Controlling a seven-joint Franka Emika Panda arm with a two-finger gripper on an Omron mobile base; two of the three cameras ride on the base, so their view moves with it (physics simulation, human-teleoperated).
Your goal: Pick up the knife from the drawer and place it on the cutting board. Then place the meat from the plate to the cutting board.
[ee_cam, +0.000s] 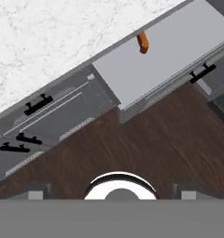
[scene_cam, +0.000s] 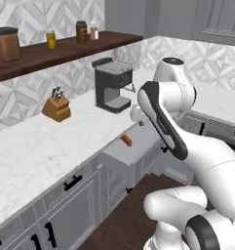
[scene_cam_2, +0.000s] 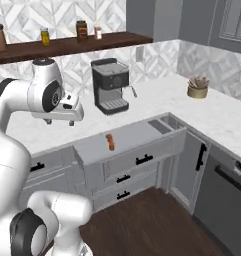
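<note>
The drawer [scene_cam: 120, 152] [scene_cam_2: 132, 135] [ee_cam: 169, 51] stands pulled out below the white counter, its flat grey bottom showing. In it, close to the counter edge, lies the knife [scene_cam: 126, 140] [scene_cam_2: 110, 141] [ee_cam: 142, 42]; I see its orange-brown handle, while the blade is hard to make out. My gripper [scene_cam_2: 62, 120] [ee_cam: 111, 193] hangs open and empty above the floor, to the left of the drawer and well apart from the knife. The cutting board, the meat and the plate are out of view.
A black coffee machine [scene_cam: 112, 87] [scene_cam_2: 109, 85] stands on the counter behind the drawer. A knife block [scene_cam: 57, 107] sits further left, under a wooden shelf [scene_cam: 50, 51] with jars. Smaller drawers with black handles [scene_cam_2: 142, 160] lie below. A potted plant [scene_cam_2: 197, 87] stands at the right.
</note>
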